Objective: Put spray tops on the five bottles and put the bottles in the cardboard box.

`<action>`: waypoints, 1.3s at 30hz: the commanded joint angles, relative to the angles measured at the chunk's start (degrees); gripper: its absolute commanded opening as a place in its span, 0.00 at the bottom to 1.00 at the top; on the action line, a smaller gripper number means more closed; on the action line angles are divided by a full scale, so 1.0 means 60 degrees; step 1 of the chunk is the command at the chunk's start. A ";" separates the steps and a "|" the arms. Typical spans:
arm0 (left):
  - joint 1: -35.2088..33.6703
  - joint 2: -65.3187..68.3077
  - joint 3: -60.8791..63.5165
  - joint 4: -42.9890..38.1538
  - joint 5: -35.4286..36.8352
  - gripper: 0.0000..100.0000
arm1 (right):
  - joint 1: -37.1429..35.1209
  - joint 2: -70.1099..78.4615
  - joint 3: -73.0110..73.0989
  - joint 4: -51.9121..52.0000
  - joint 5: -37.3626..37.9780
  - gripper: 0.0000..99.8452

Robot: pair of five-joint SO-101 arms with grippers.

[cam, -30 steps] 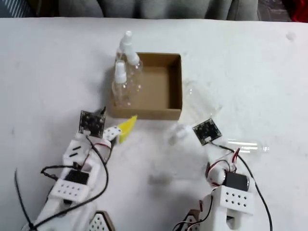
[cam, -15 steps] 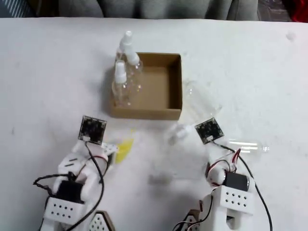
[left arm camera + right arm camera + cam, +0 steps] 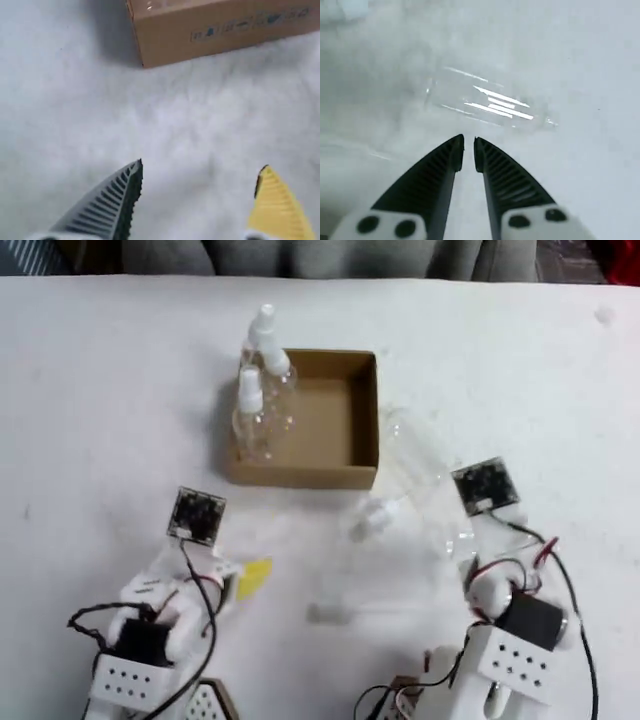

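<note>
We find the cardboard box near the middle of the worktop, open at the top. At its left wall are three bottles with white spray tops: one capped bottle toward the front and two capped bottles behind it, the rearmost top reaching past the box's rear edge. We cannot tell whether they stand or lean. On the worktop just in front of the box's right front corner lies a small whitish piece that looks to us like a loose spray top. The left tool hangs over bare worktop with its grey finger and yellow finger spread wide apart and nothing between them. The box's near corner lies ahead of it, well clear of the tips. From above we place this arm at the front left of the worktop. The right tool has its two dark fingers drawn almost together, a thin slit between them and nothing gripped. Just beyond its tips a clear bottle lies on its side on the worktop, not touched by the fingers, with no top that we can make out.
</note>
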 commanded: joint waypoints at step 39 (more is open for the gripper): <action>-0.0549 -0.0227 -0.0044 0.0425 -0.1993 0.02 | -0.3993 1.7487 -1.5458 0.0711 0.0088 0.35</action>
